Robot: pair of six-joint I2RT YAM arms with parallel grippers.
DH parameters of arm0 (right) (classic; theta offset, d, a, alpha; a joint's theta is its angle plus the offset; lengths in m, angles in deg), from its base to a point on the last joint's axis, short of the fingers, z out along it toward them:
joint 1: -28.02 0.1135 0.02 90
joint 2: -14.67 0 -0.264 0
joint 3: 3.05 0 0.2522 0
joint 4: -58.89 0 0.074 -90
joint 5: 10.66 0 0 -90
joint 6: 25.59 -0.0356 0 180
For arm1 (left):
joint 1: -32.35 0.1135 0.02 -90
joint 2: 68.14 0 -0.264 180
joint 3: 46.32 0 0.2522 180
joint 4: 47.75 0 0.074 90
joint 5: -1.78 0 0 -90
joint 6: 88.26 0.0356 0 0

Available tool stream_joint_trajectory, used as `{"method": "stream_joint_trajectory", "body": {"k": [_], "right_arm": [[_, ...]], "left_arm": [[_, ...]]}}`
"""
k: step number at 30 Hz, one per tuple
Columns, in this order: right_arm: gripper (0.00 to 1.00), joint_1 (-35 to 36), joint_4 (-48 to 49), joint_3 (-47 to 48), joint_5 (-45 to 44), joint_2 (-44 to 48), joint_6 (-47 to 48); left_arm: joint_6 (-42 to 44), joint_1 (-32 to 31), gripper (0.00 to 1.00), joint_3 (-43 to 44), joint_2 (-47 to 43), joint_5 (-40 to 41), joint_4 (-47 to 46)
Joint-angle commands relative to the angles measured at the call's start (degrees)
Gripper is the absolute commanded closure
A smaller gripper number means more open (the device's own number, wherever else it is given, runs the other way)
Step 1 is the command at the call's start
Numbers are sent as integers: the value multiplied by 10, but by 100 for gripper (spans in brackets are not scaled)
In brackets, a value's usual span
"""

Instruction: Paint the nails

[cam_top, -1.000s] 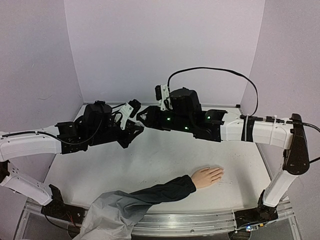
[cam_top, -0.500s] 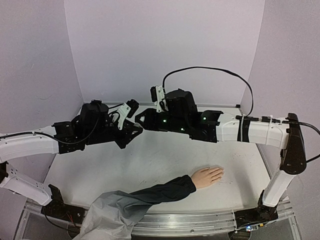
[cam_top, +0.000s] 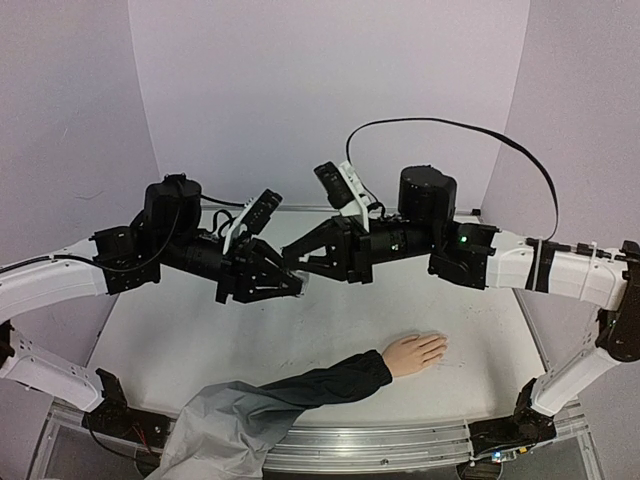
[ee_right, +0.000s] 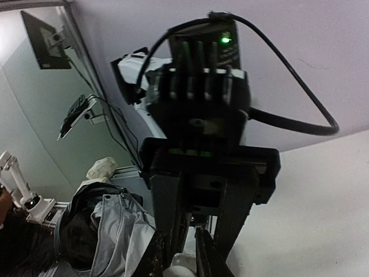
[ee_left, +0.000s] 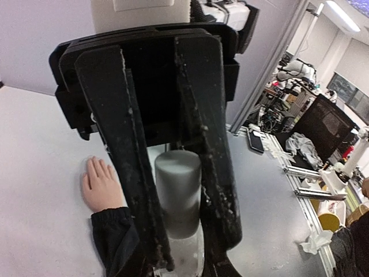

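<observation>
The pale mannequin hand lies flat on the table, its dark navy sleeve running to the lower left. Its nails are too small to make out. The hand also shows in the left wrist view. My two grippers meet tip to tip above the table's middle. My left gripper is shut on the grey cylindrical cap of a small clear bottle. My right gripper faces it, its fingers shut on the bottle's clear body. In the right wrist view only a whitish bit of the body shows between my fingers.
A grey jacket hangs over the table's front edge, joined to the sleeve. Purple walls close in the back and both sides. A black cable loops above the right arm.
Both grippers have moved together toward the front and a little right, staying tip to tip. The right arm's wrist has swung up and turned. The hand has not moved.
</observation>
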Motion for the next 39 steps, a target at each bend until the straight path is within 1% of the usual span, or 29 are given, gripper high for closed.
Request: {"method": "stream_joint_trajectory", "body": {"k": [1, 3, 4, 5, 6, 7, 9, 10, 12, 13, 17, 20, 24, 25, 30, 33, 36, 39], "right_arm": [[100, 25, 60, -24, 72, 13, 35], [100, 21, 60, -36, 7, 28, 33], [100, 18, 60, -43, -30, 37, 30], [90, 16, 56, -48, -73, 44, 25], [73, 14, 47, -54, -135, 51, 20], [61, 12, 35, -58, -175, 56, 15], [41, 11, 5, -52, -246, 60, -1], [35, 11, -16, -43, -275, 59, -13], [28, 11, -54, -19, -313, 51, -39], [26, 11, -68, -6, -324, 45, -52], [26, 13, -85, 30, -350, 15, -115], [37, 20, -87, 62, -368, -21, -144], [42, 32, -89, 111, -410, -61, -167], [44, 35, -90, 121, -424, -70, -176], [53, 47, -110, 170, -510, -111, -206], [62, 51, -136, 204, -528, -141, -213], [67, 54, -157, 235, -537, -168, -215], [75, 57, -163, 251, -545, -183, -216]], "left_arm": [[-1, -7, 100, 39, 4, 9, -91], [-6, -7, 100, 33, 3, 63, -91], [-10, -7, 100, 29, 2, 103, -92], [-11, -7, 100, 25, 1, 147, -91], [-13, -7, 100, 19, -1, 196, -91], [-17, -7, 100, 13, -4, 254, -88], [-17, -8, 100, -5, -13, 359, -85], [-9, -7, 100, -10, -17, 403, -77], [9, -7, 100, -16, -25, 475, -60], [18, -7, 100, -20, -30, 495, -55], [44, -7, 100, -34, -40, 521, -49], [57, -7, 100, -35, -36, 529, -48], [58, -7, 100, -42, -37, 532, -33], [72, -7, 100, -45, -39, 527, -31], [79, -7, 100, -57, -51, 523, -27], [76, -7, 100, -62, -52, 520, -26], [74, -7, 100, -64, -52, 521, -27], [69, -7, 100, -65, -47, 523, -27]]}}
